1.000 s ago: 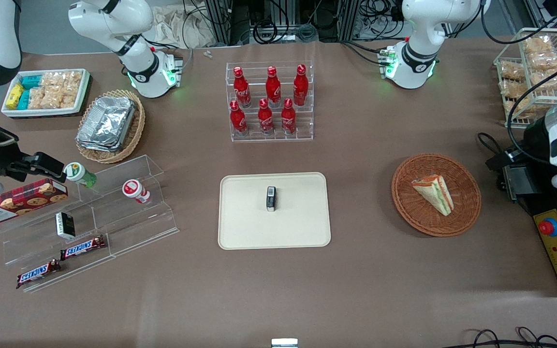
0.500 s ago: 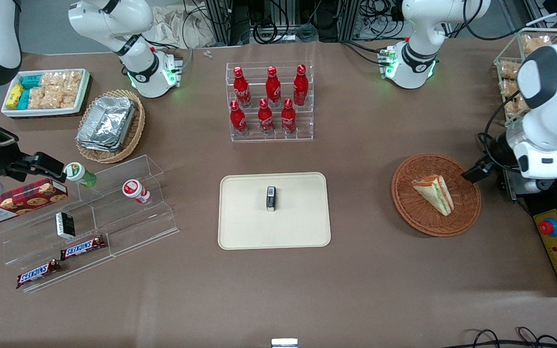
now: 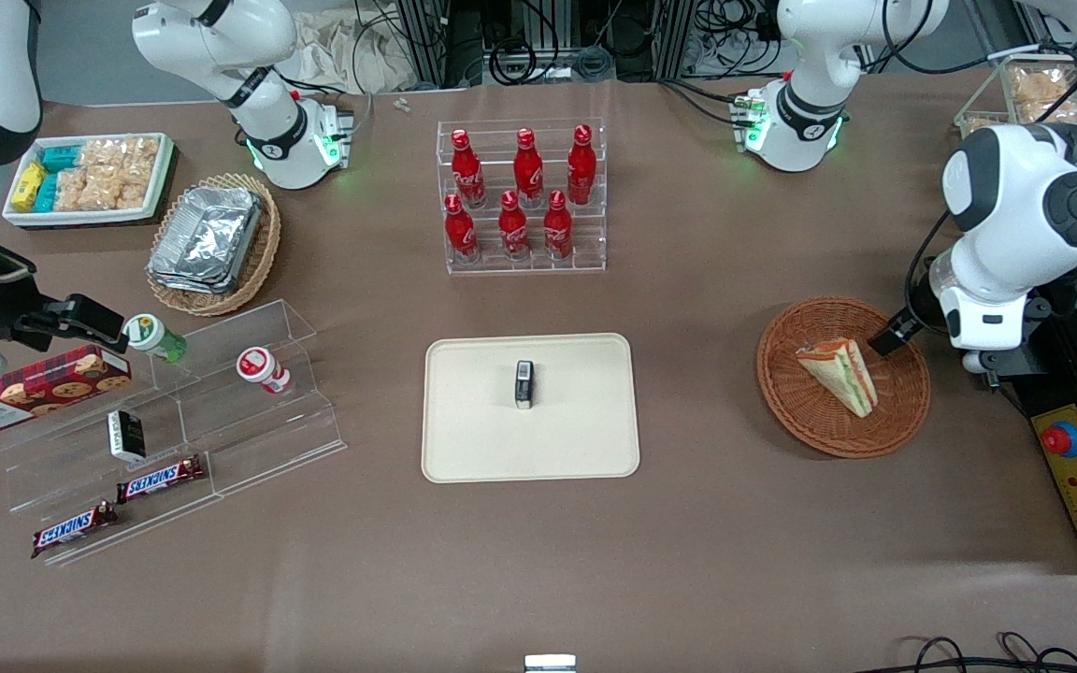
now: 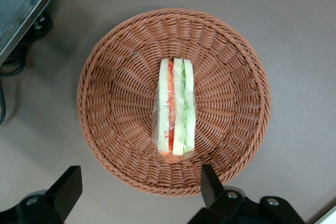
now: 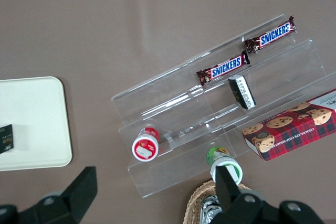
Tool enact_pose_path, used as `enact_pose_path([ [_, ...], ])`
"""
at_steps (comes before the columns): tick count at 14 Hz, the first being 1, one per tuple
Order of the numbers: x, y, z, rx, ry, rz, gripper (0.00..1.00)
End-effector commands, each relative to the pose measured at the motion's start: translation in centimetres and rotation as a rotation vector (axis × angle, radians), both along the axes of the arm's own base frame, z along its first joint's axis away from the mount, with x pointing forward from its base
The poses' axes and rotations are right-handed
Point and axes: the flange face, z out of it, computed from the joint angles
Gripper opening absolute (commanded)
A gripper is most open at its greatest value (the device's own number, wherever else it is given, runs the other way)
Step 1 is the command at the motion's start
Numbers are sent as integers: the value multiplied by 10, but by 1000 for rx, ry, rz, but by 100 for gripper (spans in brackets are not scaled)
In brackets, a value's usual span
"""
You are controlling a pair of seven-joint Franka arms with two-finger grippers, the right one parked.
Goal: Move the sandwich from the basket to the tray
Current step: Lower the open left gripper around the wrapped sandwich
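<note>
Gripper (image 4: 139, 190) now lower, agape over basket (image 3: 894, 425) on brown table (image 3: 688, 523)

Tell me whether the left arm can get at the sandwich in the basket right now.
Probably yes. The gripper hangs above the basket with its fingers open, and the sandwich lies uncovered in the middle with nothing over it.

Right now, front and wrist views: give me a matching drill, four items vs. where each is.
Items:
1. sandwich
2. small black box
3. gripper
4. cola bottles

Places:
A. in the clear tiered rack
B. above the basket rim, open
C. on the tray
D. in the basket

Pairs: 1-D, 2-C, 3-B, 4-A
</note>
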Motion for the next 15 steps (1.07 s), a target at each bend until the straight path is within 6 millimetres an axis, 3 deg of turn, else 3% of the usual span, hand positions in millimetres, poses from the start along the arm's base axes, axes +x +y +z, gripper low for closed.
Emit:
enact_pose_path([
  [1, 5, -3, -17, 12, -38, -56, 100],
  [6, 17, -7, -55, -35, -54, 8, 100],
  [9, 21, -28, -69, -46, -65, 34, 100],
  [10, 20, -37, -74, -46, -63, 25, 100],
  [15, 7, -38, -92, -36, -32, -6, 100],
])
